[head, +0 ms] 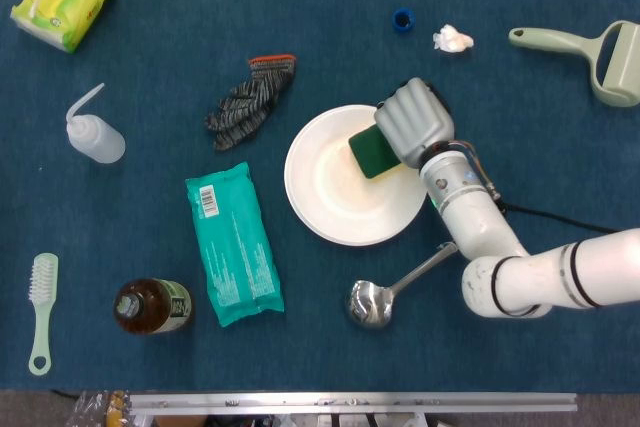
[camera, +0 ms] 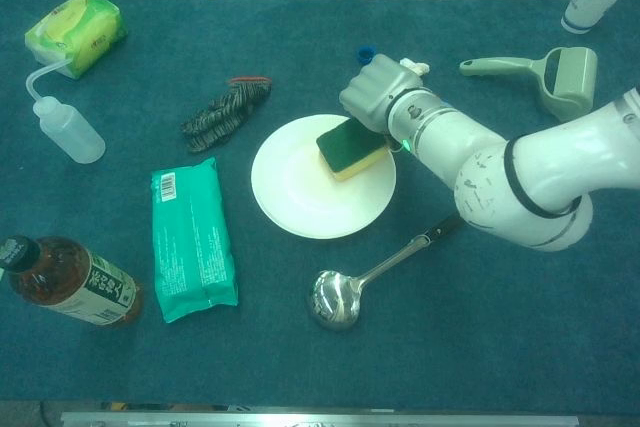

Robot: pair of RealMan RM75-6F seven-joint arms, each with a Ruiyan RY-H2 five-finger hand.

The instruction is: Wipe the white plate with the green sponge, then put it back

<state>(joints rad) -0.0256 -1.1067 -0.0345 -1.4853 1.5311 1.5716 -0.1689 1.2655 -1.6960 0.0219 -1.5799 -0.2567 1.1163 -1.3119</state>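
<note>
The white plate (head: 345, 197) (camera: 310, 187) lies in the middle of the blue table. My right hand (head: 412, 122) (camera: 378, 93) grips the green sponge (head: 373, 151) (camera: 349, 146) and presses it onto the plate's right part. The sponge has a yellow underside, seen in the chest view. The hand covers the sponge's far edge. My left hand shows in neither view.
A steel ladle (head: 385, 292) (camera: 350, 287) lies just below the plate. A teal wipes pack (head: 233, 244) sits left of it, a striped glove (head: 247, 102) up left. A lint roller (head: 590, 52), blue cap (head: 402, 19), crumpled tissue (head: 452, 39), squeeze bottle (head: 95, 132) and tea bottle (head: 152, 306) lie further out.
</note>
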